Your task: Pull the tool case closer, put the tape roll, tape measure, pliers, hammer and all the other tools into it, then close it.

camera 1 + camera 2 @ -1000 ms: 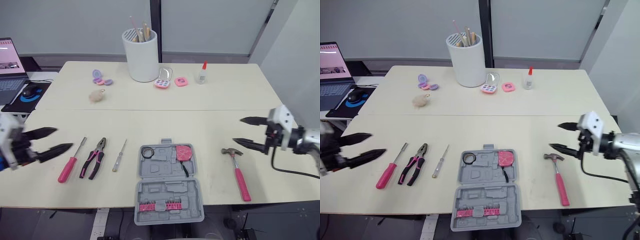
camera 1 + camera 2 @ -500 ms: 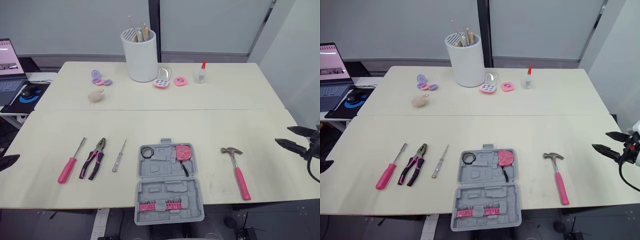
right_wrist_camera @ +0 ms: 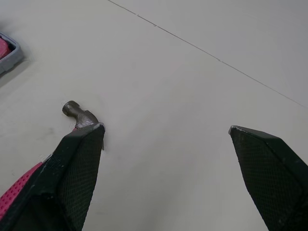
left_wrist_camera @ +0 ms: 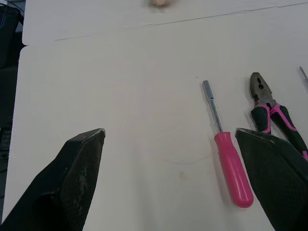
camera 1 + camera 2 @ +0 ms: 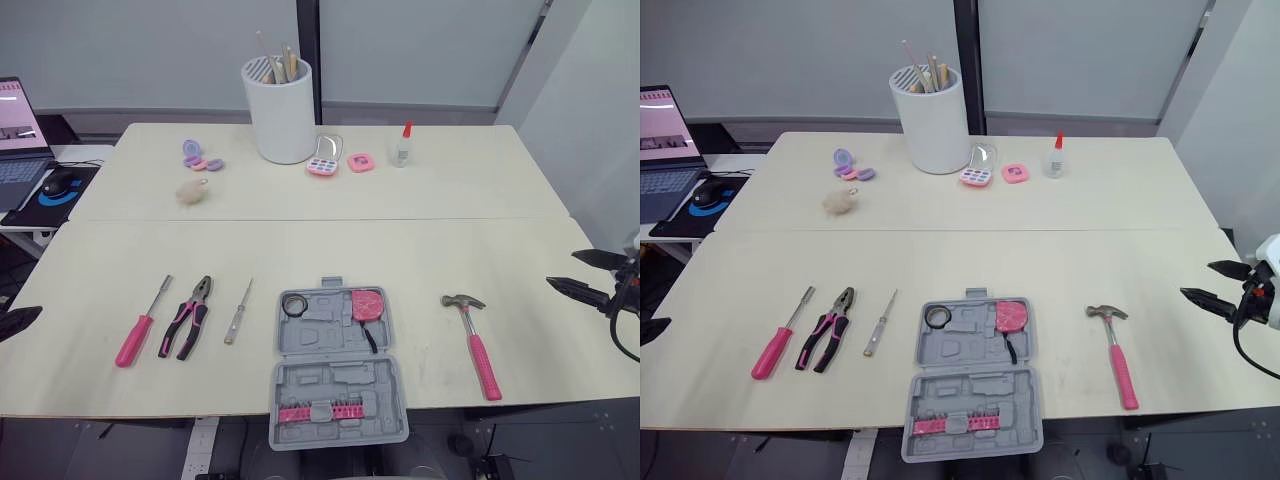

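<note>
1. Both arms have drawn back outward: our left gripper (image 4: 169, 131) and right gripper (image 3: 166, 127) hang wide open and empty at the table's side edges.
2. The tool case (image 5: 335, 385) lies open at the near edge, while the pliers (image 5: 189, 318) and hammer (image 5: 477, 345) lie outside it, so we judge packing unfinished.

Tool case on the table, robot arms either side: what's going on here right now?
Nothing is held. The tool case lies open at the table's near edge, tape roll and tape measure inside. The hammer lies to its right, the pliers and two screwdrivers to its left. The left claw and right claw hang open, empty, at the table's sides.
</note>
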Available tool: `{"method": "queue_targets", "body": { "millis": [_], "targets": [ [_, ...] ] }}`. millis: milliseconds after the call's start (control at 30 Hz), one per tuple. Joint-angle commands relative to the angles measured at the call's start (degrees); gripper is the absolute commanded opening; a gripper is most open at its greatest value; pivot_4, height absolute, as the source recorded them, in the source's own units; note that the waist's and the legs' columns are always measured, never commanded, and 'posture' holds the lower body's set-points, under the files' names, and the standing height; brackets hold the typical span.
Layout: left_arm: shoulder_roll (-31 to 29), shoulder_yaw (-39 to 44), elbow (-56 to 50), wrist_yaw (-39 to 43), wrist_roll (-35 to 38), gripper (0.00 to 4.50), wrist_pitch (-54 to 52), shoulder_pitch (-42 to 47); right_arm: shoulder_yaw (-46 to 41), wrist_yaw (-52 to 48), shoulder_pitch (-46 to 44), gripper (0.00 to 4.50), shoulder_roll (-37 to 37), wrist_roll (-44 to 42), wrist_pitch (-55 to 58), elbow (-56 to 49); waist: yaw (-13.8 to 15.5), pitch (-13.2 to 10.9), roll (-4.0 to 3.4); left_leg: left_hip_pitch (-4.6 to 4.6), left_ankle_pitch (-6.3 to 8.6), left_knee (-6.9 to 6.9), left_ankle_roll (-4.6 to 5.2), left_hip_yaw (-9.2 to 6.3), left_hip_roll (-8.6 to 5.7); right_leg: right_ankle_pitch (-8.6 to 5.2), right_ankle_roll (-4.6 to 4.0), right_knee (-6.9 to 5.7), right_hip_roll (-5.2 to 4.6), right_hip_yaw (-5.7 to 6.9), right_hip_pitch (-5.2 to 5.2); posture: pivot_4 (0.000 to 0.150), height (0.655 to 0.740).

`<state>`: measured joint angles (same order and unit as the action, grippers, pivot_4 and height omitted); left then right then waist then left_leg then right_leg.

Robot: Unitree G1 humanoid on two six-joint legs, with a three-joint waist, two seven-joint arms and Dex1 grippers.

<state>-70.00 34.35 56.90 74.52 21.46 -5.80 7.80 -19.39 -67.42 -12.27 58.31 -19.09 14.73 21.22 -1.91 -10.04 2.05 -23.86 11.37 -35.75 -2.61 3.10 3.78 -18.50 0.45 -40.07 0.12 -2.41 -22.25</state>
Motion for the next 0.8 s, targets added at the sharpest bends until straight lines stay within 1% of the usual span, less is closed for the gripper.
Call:
{"method": "queue_targets", "body": {
  "millis": [33,267,400,467,567,633,667,800],
  "targets": [
    [-1.1,0.5,0.3,-0.1,0.3,4.50,0.7,0.6,-0.9,0.3,-0.2,4.39,1.3,0.1,-0.9,-1.4,0.0,0.0,0.00,0.00,0.00,0.00,0.00,0.00,0.00,0.00,0.00,0.00,0.00,0.00,0.00,0.150,0.7400],
    [-0.9,1.1,-1.8,-0.3,0.8,4.50,0.7,-0.2,-0.4,0.4,-1.1,4.39,0.9,0.2,-2.7,-0.5,0.0,0.0,0.00,0.00,0.00,-0.01,0.00,0.02,0.00,0.00,0.00,-0.03,0.00,0.00,0.00,0.150,0.7400],
    [-0.3,3.1,-2.2,-1.4,1.9,4.50,1.4,-1.5,2.1,0.5,-4.4,4.39,-0.8,0.3,-3.5,-1.1,-0.3,0.0,0.01,0.02,0.00,-0.01,0.00,0.04,0.00,0.00,0.00,-0.04,0.00,-0.01,0.00,0.150,0.7400],
    [0.3,4.4,-4.6,-1.4,2.7,4.50,0.4,-3.9,4.1,0.6,-6.7,4.39,-2.4,0.1,-3.1,-2.7,-0.7,0.0,0.01,0.02,0.00,-0.02,0.00,0.04,0.03,0.00,0.00,-0.07,0.00,-0.01,-0.01,0.150,0.7400],
    [2.5,8.0,-12.8,-2.8,4.6,4.50,-2.7,-9.6,7.4,0.5,-10.2,4.39,-5.6,-0.5,-2.2,-6.0,-1.2,0.0,0.02,0.01,0.00,-0.01,0.00,0.01,0.03,0.01,0.00,-0.12,-0.01,-0.03,-0.01,0.150,0.7400],
    [5.1,11.4,-19.8,-4.3,5.9,4.50,-4.8,-14.4,9.6,0.3,-12.6,4.39,-8.1,-1.1,-1.6,-8.3,-1.4,0.0,0.02,0.01,0.00,-0.02,0.00,0.00,0.05,0.01,0.00,-0.17,-0.01,-0.08,-0.02,0.150,0.7400],
    [6.7,13.3,-24.1,-5.2,6.7,4.50,-6.2,-17.0,10.8,0.2,-14.1,4.39,-9.4,-1.4,-1.3,-9.4,-1.6,0.0,0.03,0.00,0.00,-0.03,0.00,-0.04,0.01,0.01,0.00,-0.25,-0.05,-0.11,-0.03,0.150,0.7400],
    [16.2,20.1,-45.6,-10.4,10.5,4.50,-11.9,-27.5,15.6,-2.2,-20.8,4.39,-14.7,-1.8,-1.7,-11.2,-1.9,0.0,0.04,0.01,0.01,-0.08,-0.01,-0.26,0.02,0.01,0.00,-0.33,-0.09,-0.19,-0.06,0.150,0.7400]
  ]
}}
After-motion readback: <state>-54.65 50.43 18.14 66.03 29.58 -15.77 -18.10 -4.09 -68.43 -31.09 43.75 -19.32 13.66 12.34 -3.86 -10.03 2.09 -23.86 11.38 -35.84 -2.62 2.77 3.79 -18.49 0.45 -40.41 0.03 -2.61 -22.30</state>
